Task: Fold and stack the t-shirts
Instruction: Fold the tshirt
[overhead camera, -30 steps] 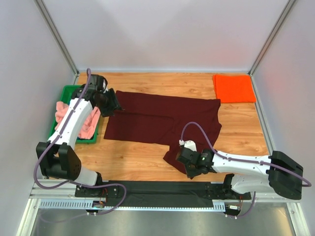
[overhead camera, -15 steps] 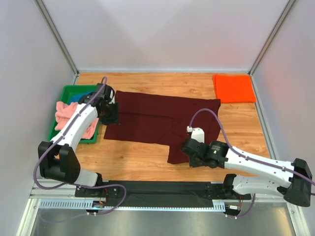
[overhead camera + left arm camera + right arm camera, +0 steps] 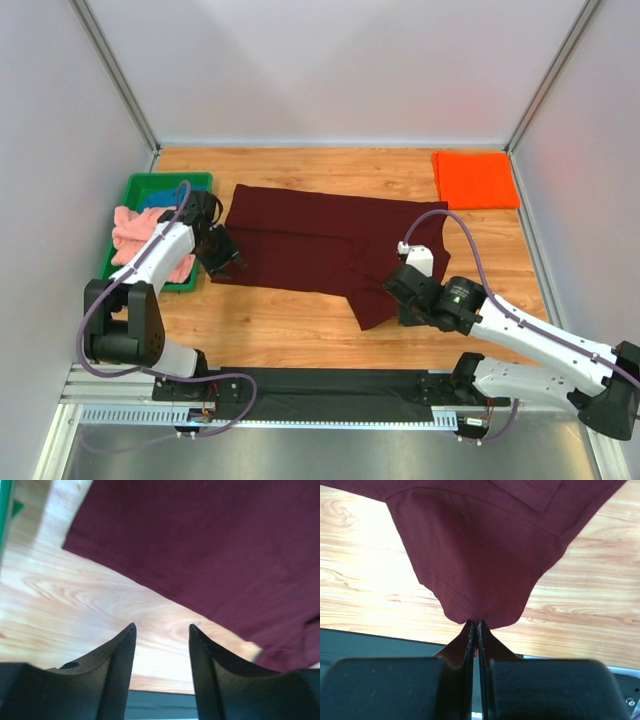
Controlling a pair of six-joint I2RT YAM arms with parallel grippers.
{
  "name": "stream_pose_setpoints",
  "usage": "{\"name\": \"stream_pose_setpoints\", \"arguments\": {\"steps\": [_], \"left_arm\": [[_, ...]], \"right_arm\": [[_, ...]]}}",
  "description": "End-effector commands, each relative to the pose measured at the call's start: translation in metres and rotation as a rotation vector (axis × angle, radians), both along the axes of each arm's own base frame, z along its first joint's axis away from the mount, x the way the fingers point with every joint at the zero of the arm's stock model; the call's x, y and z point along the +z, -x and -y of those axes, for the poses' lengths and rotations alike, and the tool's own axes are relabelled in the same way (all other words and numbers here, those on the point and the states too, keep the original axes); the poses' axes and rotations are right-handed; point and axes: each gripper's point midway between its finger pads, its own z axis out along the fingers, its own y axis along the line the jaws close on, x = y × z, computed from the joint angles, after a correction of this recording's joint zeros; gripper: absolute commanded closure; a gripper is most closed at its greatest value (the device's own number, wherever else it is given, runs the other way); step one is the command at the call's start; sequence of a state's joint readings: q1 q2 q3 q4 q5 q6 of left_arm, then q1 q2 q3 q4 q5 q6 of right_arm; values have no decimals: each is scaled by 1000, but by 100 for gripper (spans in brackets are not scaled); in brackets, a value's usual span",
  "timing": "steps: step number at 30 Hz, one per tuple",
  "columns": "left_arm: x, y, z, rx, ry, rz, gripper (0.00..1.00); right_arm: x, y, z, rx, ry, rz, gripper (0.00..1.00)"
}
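Observation:
The dark maroon t-shirt (image 3: 310, 235) lies spread across the middle of the table. My right gripper (image 3: 390, 303) is shut on its near hem (image 3: 475, 617), and the cloth hangs bunched from the closed tips (image 3: 475, 625). By the shirt's near-left corner, my left gripper (image 3: 226, 262) stands open over bare wood with nothing between its fingers (image 3: 161, 627); the maroon cloth (image 3: 210, 545) lies just ahead of it. A folded orange t-shirt (image 3: 475, 178) rests at the far right. A salmon-pink t-shirt (image 3: 135, 235) and a blue one (image 3: 160, 198) lie in the tray.
The green plastic tray (image 3: 135, 185) stands at the left edge, close to my left arm; its rim (image 3: 4, 520) shows in the left wrist view. White walls enclose the table on three sides. A black rail (image 3: 330, 385) runs along the near edge.
My right gripper has shut on the maroon shirt's near hem and lifted it. My left gripper moved from the shirt's far-left corner toward its near-left corner.

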State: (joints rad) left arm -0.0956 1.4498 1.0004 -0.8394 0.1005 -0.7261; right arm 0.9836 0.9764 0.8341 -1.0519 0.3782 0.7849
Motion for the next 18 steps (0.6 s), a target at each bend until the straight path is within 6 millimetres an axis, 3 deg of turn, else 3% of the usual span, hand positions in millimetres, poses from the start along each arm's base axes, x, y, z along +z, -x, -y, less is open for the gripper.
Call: {"name": "stream_pose_setpoints", "arguments": {"steps": [1,3,7,11,18], "left_arm": [[28,-30,9,285,85,37,48],[27,-25,-4,388,11,-28,48],[19,-21,-2,596,51,-78,52],[7,-8,-21,764,-53,-137,54],[0,-22,-38,870,-134,-102,52]], "right_arm": [[15,-10,-12,37,-55,56,100],[17,-11,-11,40,-58,67,100],[23,-15,-13,48,-87,86,100],[23,-17,-15,61,-95,84,100],[12,-14,-18,89,-104,56,100]]}}
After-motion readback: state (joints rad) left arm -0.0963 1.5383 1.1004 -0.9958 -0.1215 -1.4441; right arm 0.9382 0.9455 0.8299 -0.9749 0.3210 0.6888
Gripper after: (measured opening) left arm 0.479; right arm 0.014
